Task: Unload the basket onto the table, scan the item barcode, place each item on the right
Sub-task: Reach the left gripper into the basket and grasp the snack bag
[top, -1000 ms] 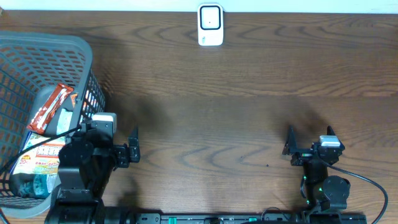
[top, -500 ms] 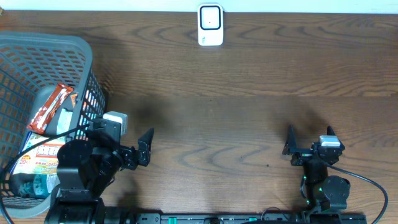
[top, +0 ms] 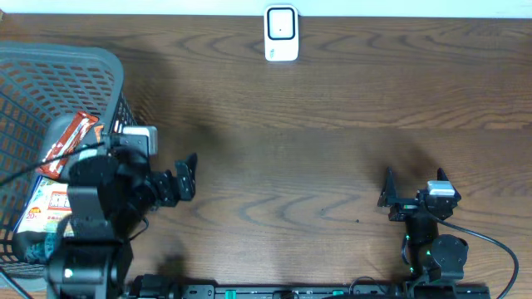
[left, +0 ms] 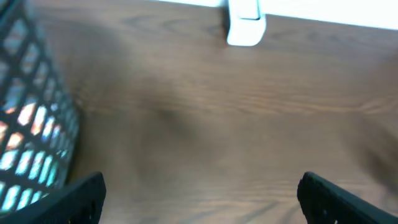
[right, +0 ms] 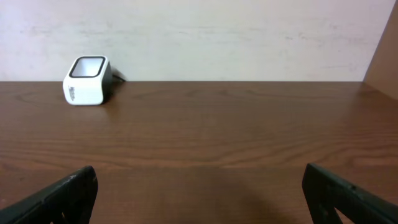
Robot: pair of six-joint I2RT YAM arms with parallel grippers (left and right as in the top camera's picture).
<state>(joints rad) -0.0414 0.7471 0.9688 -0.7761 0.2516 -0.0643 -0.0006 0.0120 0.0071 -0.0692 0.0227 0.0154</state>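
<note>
Both grippers stand wide open and empty, the left gripper (top: 184,174) over the wooden table (top: 316,124) just beside the grey basket (top: 58,56) and the right gripper (top: 413,184) well apart to the right. The goods lie in the basket, to the left of the left gripper. A red snack bar (top: 71,144), probably the item meant, lies on top, slanting from near-left to far-right, so the left arm is nearer, with the white scanner (top: 281,35) at the far edge.

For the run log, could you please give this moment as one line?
left tool: open, empty, by basket | right tool: open, empty | scanner: far edge, untouched | items: in basket
</note>
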